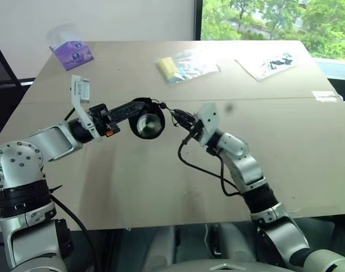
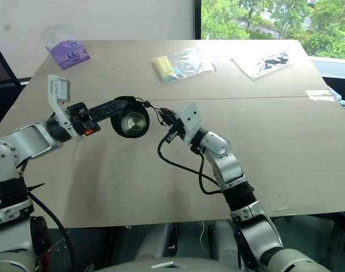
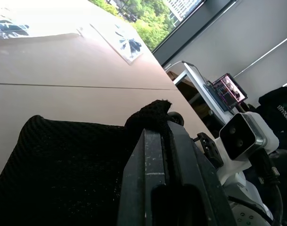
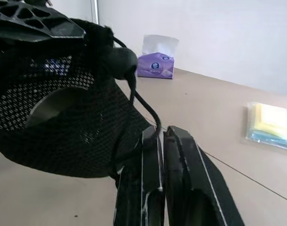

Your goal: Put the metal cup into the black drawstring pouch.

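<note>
Two hands meeting over the counter point(image 1: 161, 187) in the left eye view: left hand point(image 1: 139, 106) clenched on the rim of the black drawstring pouch point(image 1: 145, 121), held in the air, with the metal cup point(image 1: 150, 125) showing inside its mouth. Right hand point(image 1: 177, 118) pinched shut on the pouch cord point(image 4: 142, 104), seen slack in the right wrist view. Left wrist view: fingers point(image 3: 148, 188) pressed together on black mesh fabric.

Above the tan table point(image 2: 161, 187), my left gripper point(image 2: 122, 105) pinches the rim of the black drawstring pouch point(image 2: 131, 117), the metal cup point(image 2: 132, 123) shining inside. My right gripper point(image 2: 162, 117) clamps the cord point(image 2: 152, 107) beside it. Tissue box point(image 2: 68, 52) far left.
</note>
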{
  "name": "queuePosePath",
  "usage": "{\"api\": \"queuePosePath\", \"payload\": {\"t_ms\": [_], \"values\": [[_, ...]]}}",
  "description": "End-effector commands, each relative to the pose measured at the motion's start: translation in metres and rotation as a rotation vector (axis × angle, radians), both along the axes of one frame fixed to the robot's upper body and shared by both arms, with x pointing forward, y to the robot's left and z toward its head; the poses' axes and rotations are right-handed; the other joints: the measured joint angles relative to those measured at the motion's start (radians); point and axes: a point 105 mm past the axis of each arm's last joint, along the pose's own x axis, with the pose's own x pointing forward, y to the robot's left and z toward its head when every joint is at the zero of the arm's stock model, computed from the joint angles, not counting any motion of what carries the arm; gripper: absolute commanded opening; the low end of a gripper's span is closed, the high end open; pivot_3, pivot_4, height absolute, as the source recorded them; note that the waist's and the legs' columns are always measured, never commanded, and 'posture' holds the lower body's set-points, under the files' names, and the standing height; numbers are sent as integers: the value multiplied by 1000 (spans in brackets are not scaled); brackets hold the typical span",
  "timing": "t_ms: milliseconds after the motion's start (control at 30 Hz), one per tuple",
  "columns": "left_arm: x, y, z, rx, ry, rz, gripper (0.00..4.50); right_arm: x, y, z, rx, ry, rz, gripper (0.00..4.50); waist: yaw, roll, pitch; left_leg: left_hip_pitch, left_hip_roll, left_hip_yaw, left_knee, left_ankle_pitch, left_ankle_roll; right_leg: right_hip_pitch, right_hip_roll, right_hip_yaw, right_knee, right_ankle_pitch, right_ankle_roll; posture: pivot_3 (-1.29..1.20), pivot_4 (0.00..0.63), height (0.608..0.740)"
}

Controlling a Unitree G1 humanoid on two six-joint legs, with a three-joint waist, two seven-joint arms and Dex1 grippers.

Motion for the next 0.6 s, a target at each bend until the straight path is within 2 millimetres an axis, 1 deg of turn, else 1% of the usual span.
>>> {"api": "queuePosePath", "payload": {"t_ms": [33,100,133,200,233,300,600], "values": [[-4,2,15,-19,-75,8,0,-1,-18,-1,7,21,-19,62,1,0,0,0,0,0,0,0,0,0,0,0,0,0,0,0,150,740],[-4,1,15,-21,-73,6,0,-7,-27,-6,0,54,3,62,3,0,0,0,0,0,0,0,0,0,0,0,0,0,0,0,150,740],[-4,1,14,-20,-71,4,0,-13,-28,-8,-4,61,30,577,2,0,0,0,0,0,0,0,0,0,0,0,0,0,0,0,150,740],[-4,1,13,-19,-66,1,0,-20,-31,-5,18,83,53,1290,1,0,0,0,0,0,0,0,0,0,0,0,0,0,0,0,150,740],[-3,1,13,-17,-64,0,0,-23,-30,-4,34,102,67,1834,-3,0,0,0,0,0,0,0,0,0,0,1,0,0,0,0,150,740],[-3,0,12,-14,-61,-5,0,-27,-28,-1,50,124,86,2765,-7,0,0,1,1,1,0,0,1,0,1,2,1,0,0,0,150,740],[-4,-3,11,-3,-57,-32,0,-19,-14,15,98,152,98,2765,-1,0,0,0,0,1,0,0,1,0,0,1,1,0,0,0,150,740]]}}
